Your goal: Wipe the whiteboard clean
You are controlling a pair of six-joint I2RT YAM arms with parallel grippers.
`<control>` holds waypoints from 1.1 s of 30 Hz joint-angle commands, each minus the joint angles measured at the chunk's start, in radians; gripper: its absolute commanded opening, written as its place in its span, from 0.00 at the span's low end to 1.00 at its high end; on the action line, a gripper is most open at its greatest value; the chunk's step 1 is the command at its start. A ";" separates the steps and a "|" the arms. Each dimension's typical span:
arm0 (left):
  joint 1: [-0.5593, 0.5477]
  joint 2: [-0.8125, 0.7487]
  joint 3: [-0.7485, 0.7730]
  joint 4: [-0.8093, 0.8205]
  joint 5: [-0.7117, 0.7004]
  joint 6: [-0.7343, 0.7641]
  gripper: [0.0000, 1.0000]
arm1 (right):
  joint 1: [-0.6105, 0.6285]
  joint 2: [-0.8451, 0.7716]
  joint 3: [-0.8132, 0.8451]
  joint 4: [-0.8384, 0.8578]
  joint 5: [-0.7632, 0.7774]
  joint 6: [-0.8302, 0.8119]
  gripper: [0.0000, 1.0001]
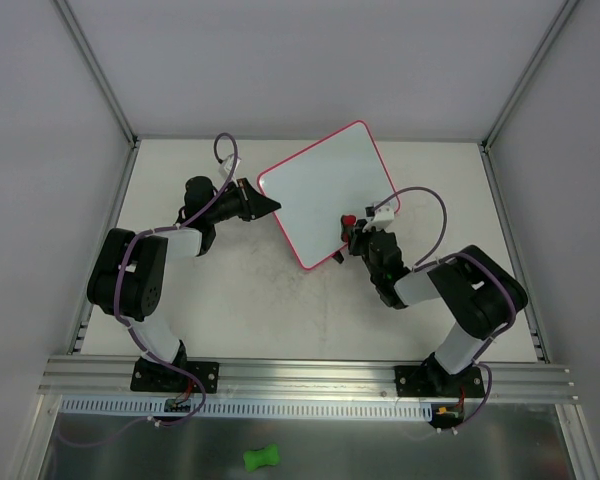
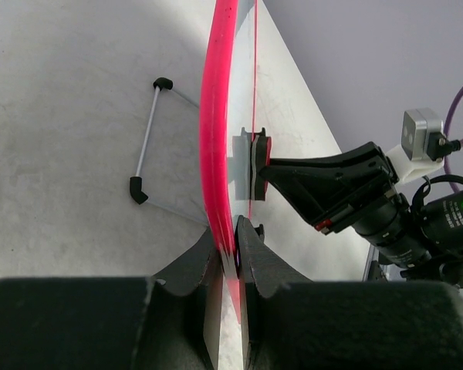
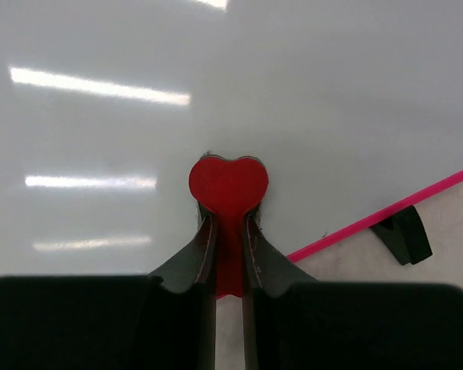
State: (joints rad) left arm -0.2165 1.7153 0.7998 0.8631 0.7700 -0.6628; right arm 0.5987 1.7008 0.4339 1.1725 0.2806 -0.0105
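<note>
The whiteboard (image 1: 325,190) is white with a pink-red frame and sits tilted at the middle back of the table; no scribbles show on it. My left gripper (image 1: 270,205) is shut on its left edge; the left wrist view shows the frame (image 2: 213,131) edge-on between the jaws. My right gripper (image 1: 352,232) is shut on the red bone-shaped eraser (image 1: 349,220) and presses it flat on the board near its lower right edge. In the right wrist view the eraser (image 3: 228,185) rests on the board's clean surface (image 3: 309,100), close to the frame (image 3: 386,216).
A black clip (image 3: 405,233) shows beside the board's frame. A thin wire stand with black ends (image 2: 148,139) lies behind the board. A green bone-shaped object (image 1: 262,458) lies below the table's front rail. Grey walls enclose the table.
</note>
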 commanded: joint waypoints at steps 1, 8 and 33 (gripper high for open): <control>-0.020 -0.033 0.016 -0.009 0.045 0.049 0.00 | -0.016 -0.003 0.094 -0.264 0.097 0.030 0.01; -0.021 -0.033 0.019 -0.009 0.046 0.049 0.00 | -0.013 -0.018 0.098 -0.277 0.008 0.030 0.00; -0.021 -0.026 0.021 -0.013 0.046 0.051 0.00 | 0.113 -0.058 0.181 -0.425 0.143 0.035 0.00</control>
State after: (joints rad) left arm -0.2161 1.7126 0.7998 0.8539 0.7544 -0.6632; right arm 0.7242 1.6558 0.5175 0.9646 0.4187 -0.0353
